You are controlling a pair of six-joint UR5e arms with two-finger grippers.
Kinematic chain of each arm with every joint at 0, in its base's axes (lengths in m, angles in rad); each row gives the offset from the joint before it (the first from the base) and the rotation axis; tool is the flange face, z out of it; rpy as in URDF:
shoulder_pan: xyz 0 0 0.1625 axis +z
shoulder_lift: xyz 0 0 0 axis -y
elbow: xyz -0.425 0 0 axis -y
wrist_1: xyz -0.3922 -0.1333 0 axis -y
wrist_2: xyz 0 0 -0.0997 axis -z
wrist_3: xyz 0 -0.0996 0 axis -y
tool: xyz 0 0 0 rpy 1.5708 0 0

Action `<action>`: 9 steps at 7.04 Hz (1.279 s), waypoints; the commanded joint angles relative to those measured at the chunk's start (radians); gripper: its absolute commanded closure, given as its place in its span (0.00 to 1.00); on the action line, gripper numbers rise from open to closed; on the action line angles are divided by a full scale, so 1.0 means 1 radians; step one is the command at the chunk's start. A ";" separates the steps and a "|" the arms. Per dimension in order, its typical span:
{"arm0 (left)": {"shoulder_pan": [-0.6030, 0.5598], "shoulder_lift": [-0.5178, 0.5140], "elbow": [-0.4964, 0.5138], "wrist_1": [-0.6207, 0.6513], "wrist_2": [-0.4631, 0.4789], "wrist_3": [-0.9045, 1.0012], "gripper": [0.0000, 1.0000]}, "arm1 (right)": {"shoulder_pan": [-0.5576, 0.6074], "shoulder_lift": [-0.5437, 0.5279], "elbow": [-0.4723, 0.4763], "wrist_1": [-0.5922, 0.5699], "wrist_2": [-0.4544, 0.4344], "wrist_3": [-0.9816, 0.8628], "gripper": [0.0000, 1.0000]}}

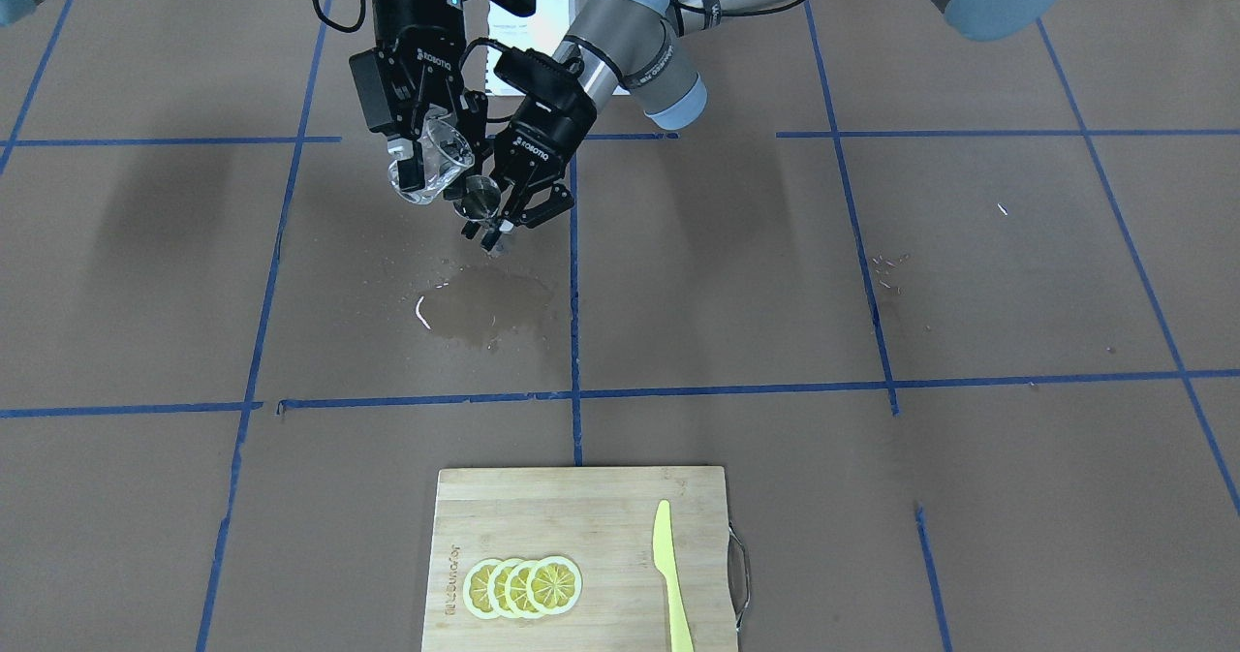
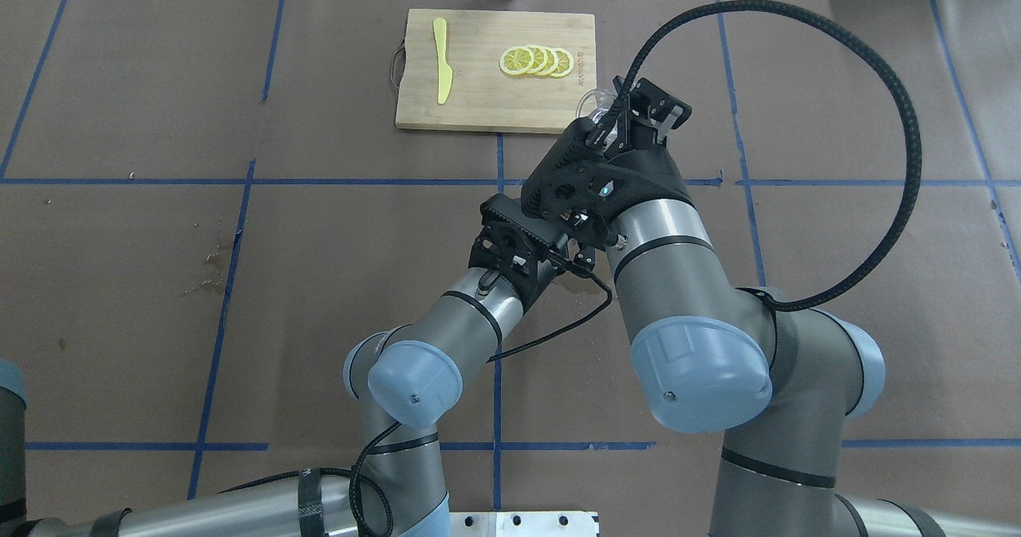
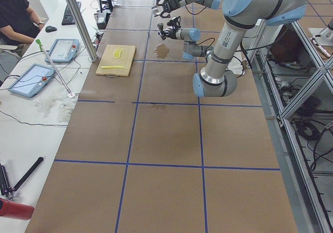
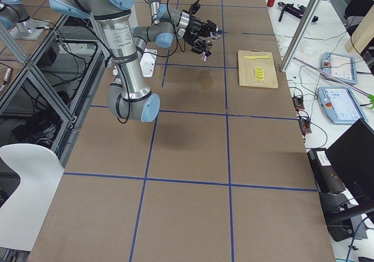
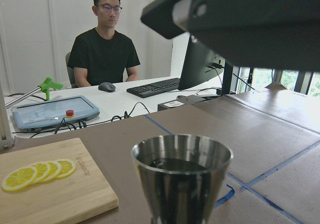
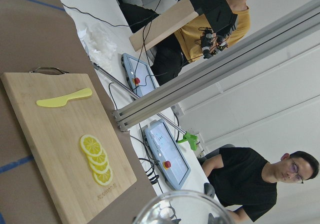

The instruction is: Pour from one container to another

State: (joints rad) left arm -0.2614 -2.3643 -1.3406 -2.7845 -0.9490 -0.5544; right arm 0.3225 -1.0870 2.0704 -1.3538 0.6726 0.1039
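My right gripper is shut on the clear glass tumbler, which it holds tilted in the air with its mouth leaning toward the steel jigger. The left gripper is shut on the jigger's lower cone, just beside and slightly below the tumbler. In the left wrist view the jigger stands upright with liquid in its upper cup. The tumbler's rim shows at the bottom of the right wrist view. From overhead only the tumbler's edge shows past the right gripper; the jigger is hidden.
A wet patch darkens the brown paper below the two grippers. A wooden cutting board with several lemon slices and a yellow knife lies at the operators' edge. Smaller droplets lie toward the robot's left.
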 commanded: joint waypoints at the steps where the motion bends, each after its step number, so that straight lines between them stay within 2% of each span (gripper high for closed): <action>1: -0.005 0.007 -0.003 -0.003 -0.001 -0.001 1.00 | -0.002 -0.001 0.030 0.002 0.007 0.090 1.00; 3: -0.005 0.011 -0.011 -0.006 0.003 -0.001 1.00 | 0.001 0.004 0.045 0.005 0.007 0.176 1.00; 5: -0.007 0.069 -0.086 -0.006 0.003 -0.001 1.00 | 0.016 0.001 0.056 0.007 0.004 0.246 1.00; 9: -0.060 0.092 -0.089 -0.007 0.013 -0.001 1.00 | 0.053 -0.042 0.077 0.005 0.005 0.394 1.00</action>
State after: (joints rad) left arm -0.2961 -2.2869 -1.4287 -2.7900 -0.9371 -0.5553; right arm 0.3703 -1.1053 2.1350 -1.3482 0.6758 0.4591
